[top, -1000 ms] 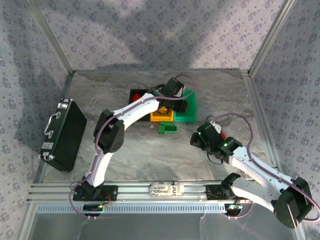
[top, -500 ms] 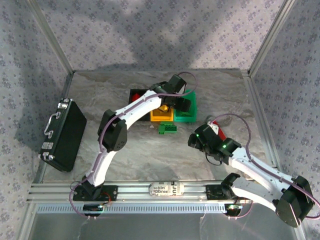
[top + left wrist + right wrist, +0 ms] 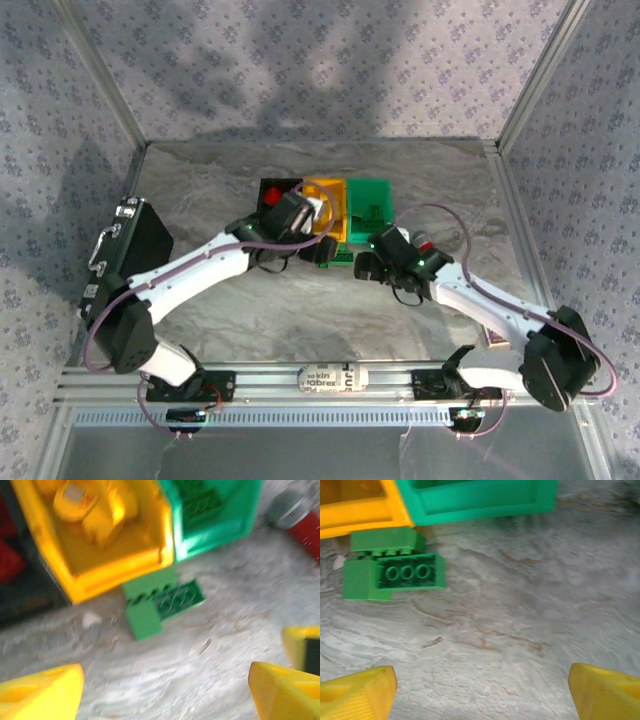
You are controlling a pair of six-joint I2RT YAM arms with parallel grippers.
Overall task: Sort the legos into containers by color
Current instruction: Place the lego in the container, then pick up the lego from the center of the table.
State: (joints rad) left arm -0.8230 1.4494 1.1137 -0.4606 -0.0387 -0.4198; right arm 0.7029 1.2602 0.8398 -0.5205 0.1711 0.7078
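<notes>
Three containers stand in a row: black (image 3: pixel 278 188), yellow (image 3: pixel 326 205) and green (image 3: pixel 373 203). Just in front of them a clump of green legos (image 3: pixel 335 257) lies on the table, also seen as green legos (image 3: pixel 160 600) and green legos (image 3: pixel 390 572). Yellow legos (image 3: pixel 90 505) fill the yellow container (image 3: pixel 95 575). A red lego (image 3: pixel 270 198) lies in the black one, and a green lego (image 3: pixel 200 500) in the green container (image 3: pixel 220 530). My left gripper (image 3: pixel 165 695) hangs open and empty just left of the clump. My right gripper (image 3: pixel 480 695) is open and empty just right of it.
A large black case (image 3: pixel 125 270) with latches lies at the table's left side. A red and grey object (image 3: pixel 302 527) sits on the table right of the green container. Metal frame posts and patterned walls bound the table.
The left arm pulled back from above the containers to the near side of them, and its jaws opened. The right arm swung left toward the green clump and opened wider.
</notes>
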